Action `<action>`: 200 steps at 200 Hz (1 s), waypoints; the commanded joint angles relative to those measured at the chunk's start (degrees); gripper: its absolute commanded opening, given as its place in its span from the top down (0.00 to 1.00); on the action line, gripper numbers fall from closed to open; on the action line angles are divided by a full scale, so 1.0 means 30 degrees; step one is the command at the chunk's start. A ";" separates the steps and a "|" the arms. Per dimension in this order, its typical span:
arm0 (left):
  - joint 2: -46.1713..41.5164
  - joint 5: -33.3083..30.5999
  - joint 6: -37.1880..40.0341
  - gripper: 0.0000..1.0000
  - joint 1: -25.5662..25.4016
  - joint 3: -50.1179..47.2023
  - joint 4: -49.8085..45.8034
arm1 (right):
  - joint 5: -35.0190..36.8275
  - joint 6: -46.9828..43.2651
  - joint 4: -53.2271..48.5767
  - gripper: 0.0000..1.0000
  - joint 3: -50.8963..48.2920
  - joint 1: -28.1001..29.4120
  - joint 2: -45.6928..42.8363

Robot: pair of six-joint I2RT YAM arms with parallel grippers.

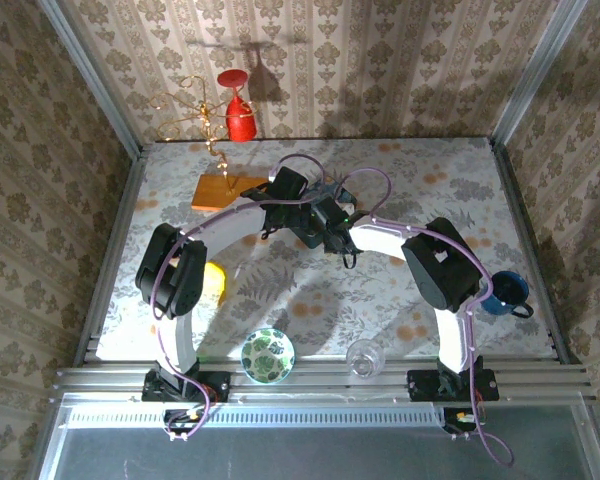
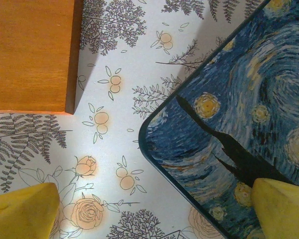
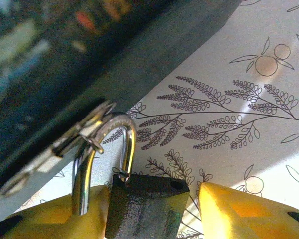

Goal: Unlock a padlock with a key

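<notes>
Clamping tighter is needed tbh: padlock (image 3: 139, 201) is just loosely bracketed by the half-spread right end effector (image 3: 152, 211), not pinched; left end effector (image 2: 152, 213) is spread wide.

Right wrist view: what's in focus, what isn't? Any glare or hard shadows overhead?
Right wrist view: padlock and table sharp, shackle glinting, the tin at upper left a dark blur. Top external view: red glass throws a hard shadow on the back wall; the table is washed out at its near-left edge.
</notes>
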 commanded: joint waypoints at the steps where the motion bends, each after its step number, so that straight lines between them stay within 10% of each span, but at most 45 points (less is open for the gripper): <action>1: 0.0307 0.0205 0.0095 0.00 0.0018 0.0185 -0.1054 | 0.0352 -0.0010 0.0674 0.51 0.0510 -0.0301 0.0887; 115: 0.0157 0.0361 0.0065 0.00 0.0023 0.0017 -0.0943 | -0.1061 -0.0144 0.1738 0.54 0.0009 -0.0990 0.1351; 200: 0.0043 0.0367 0.0028 0.00 0.0018 -0.0192 -0.0912 | -0.1103 -0.0280 0.1731 0.83 -0.0259 -0.1078 0.0325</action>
